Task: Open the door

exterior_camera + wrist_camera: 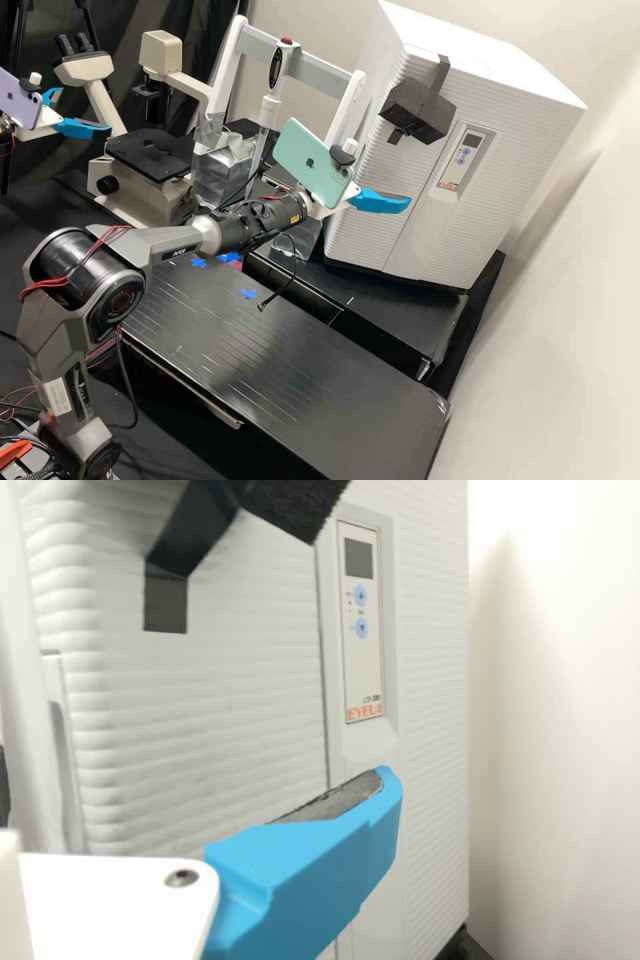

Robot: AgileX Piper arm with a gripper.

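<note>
The door (390,180) on the front of the white cabinet (493,60) looks stiff, fairly heavy and slick, so the taped-on black block (417,110) seems the best hold for the gripper (385,181), now spread apart, pinching nothing.

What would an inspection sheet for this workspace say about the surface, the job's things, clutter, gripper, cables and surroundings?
Surface: black bench with blue tape pieces on it.
Job's things: white cabinet, front apparently shut; black block on its front; control panel beside the block.
Clutter: microscope and silver-wrapped bundle behind the bench.
Gripper: the gripper is at the cabinet's front; held object: nothing seen.
Cables: black cable dangles beneath the arm.
Surroundings: pale wall, dark curtain.
</note>
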